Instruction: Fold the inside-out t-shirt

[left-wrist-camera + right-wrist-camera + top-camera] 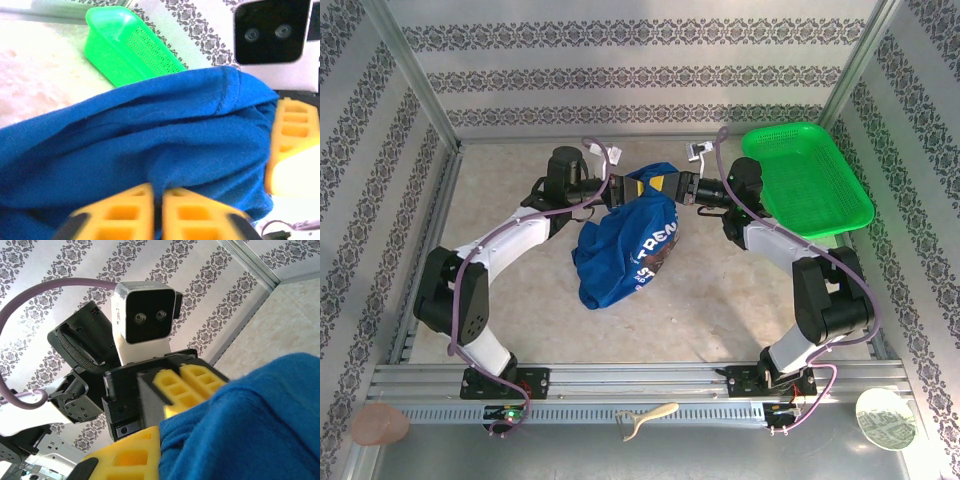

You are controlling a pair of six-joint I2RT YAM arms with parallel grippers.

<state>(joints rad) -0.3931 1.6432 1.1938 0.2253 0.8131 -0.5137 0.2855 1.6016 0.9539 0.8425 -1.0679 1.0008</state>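
The t-shirt [625,250] lies bunched at the middle of the table [720,300], blue, with pale lettering and a dark graphic showing on its crumpled front. Its far edge is raised and gathered between the two tools, which face each other closely.

Left tool [638,186]: in the left wrist view the yellow fingers [125,212] are pressed together, clenched on a fold of the blue cloth.

Right tool [672,186]: clenched, with the cloth bulging against its finger [127,457] in the right wrist view; the left tool's fingers stand just opposite.

A green mesh basket [820,185] sits at the far right of the table, apart from the shirt.
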